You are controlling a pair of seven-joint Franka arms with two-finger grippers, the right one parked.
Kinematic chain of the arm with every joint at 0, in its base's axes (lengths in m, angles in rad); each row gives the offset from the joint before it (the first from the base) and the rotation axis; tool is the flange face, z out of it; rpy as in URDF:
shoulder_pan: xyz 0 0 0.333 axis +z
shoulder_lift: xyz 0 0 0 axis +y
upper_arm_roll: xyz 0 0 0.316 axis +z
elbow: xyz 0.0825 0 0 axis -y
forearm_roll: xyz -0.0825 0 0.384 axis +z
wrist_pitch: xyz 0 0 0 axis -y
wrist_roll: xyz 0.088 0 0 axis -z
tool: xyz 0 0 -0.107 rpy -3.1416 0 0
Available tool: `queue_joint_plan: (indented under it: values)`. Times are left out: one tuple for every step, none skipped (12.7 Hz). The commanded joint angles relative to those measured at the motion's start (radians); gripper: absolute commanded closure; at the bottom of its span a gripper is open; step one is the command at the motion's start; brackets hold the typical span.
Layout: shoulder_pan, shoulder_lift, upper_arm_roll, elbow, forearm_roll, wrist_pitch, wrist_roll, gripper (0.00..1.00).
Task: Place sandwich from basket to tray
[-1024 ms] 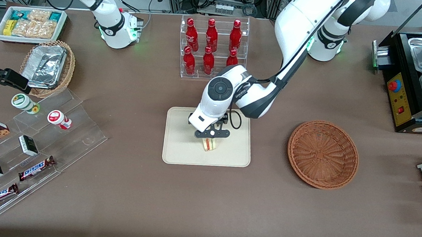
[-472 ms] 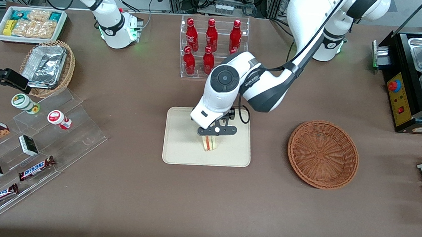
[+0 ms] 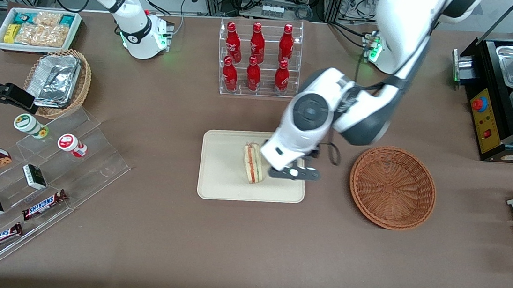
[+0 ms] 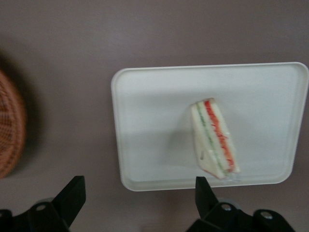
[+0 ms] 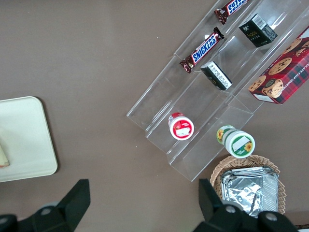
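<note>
Brown desk carries everything. Directly on it: cream tray mid-desk, reddish wicker basket beside it toward the working arm's end, clear rack of red bottles farther from the front camera than the tray. Toward the parked arm's end: white bin of snack packets, tan wicker basket with foil containers, stepped acrylic shelves. Black warmer unit at the working arm's end. Left pincer hangs above the tray's edge nearest the basket, fingers spread, holding nothing.
</note>
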Motion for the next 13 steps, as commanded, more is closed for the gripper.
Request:
queue_joint_plan:
  values:
    - [0.097, -0.093, -0.010, -0.072, -0.006, -0.050, 0.155, 0.00]
    - [0.140, -0.123, -0.008, -0.102, -0.006, -0.064, 0.222, 0.00]
    - [0.180, -0.163, -0.008, -0.143, -0.006, -0.066, 0.288, 0.00]
    - [0.212, -0.200, -0.008, -0.182, -0.006, -0.066, 0.345, 0.00]
    - [0.250, -0.240, -0.008, -0.217, -0.006, -0.069, 0.400, 0.00]
    - [0.280, -0.272, -0.008, -0.240, -0.006, -0.081, 0.446, 0.00]
    - [0.304, -0.297, -0.007, -0.248, -0.005, -0.110, 0.489, 0.00]
    - [0.324, -0.312, -0.007, -0.247, -0.003, -0.132, 0.505, 0.00]
    - [0.344, -0.330, -0.007, -0.245, -0.003, -0.148, 0.505, 0.00]
    - [0.364, -0.340, -0.007, -0.242, -0.003, -0.170, 0.506, 0.00]
    - [0.384, -0.357, -0.007, -0.239, -0.003, -0.197, 0.514, 0.00]
    - [0.398, -0.378, -0.005, -0.239, 0.000, -0.216, 0.534, 0.00]
    - [0.425, -0.401, -0.006, -0.245, 0.002, -0.237, 0.545, 0.00]
